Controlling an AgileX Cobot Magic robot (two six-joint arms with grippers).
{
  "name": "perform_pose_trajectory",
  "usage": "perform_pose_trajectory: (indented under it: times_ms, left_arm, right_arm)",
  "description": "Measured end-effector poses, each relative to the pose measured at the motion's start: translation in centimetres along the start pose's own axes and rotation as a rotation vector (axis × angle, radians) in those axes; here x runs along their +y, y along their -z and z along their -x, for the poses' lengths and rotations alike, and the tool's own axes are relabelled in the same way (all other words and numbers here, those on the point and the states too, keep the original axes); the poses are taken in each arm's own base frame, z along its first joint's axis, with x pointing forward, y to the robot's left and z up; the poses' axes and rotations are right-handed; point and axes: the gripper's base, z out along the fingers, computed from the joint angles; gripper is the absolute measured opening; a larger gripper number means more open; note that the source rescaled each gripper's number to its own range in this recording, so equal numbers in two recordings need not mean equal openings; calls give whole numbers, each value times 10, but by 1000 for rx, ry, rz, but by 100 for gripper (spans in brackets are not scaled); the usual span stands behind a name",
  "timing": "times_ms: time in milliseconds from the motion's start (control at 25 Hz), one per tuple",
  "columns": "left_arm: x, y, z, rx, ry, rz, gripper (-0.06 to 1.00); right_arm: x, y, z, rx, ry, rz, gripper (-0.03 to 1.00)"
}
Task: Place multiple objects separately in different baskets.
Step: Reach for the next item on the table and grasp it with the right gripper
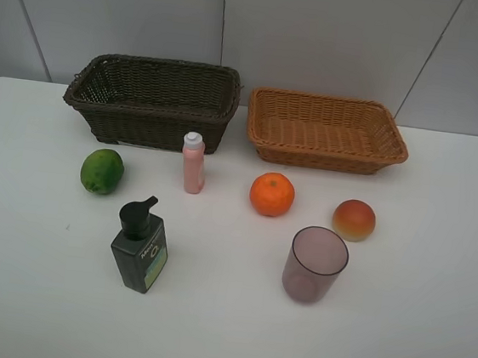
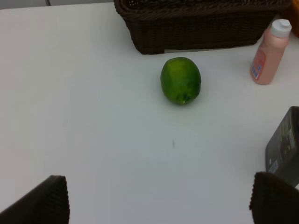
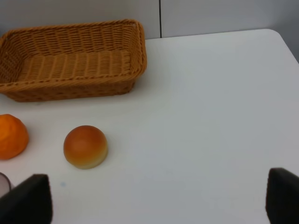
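Note:
On the white table stand a green round fruit [image 1: 102,171], a slim pink white-capped bottle [image 1: 193,163], an orange [image 1: 272,194], a red-yellow round fruit [image 1: 354,219], a dark green pump bottle [image 1: 140,245] and a translucent purplish cup [image 1: 314,265]. Behind them are a dark brown basket [image 1: 153,100] and a light orange-tan basket [image 1: 325,130], both empty. No arm shows in the exterior view. My left gripper [image 2: 159,200] is open, short of the green fruit [image 2: 181,80]. My right gripper [image 3: 159,200] is open, short of the red-yellow fruit [image 3: 85,146].
The pink bottle [image 2: 269,53] and the pump bottle's side [image 2: 285,144] show in the left wrist view beside the dark basket [image 2: 196,25]. The tan basket [image 3: 70,60] and orange [image 3: 11,136] show in the right wrist view. A grey wall stands behind the table.

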Motion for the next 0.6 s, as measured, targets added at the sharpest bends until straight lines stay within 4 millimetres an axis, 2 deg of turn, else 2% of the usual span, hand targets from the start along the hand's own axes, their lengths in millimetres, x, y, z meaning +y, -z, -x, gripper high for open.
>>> perform_pose_trajectory:
  times_ms: [600]
  left_arm:
    - [0,0,0,0,0,0,100]
  right_arm:
    - [0,0,0,0,0,0,98]
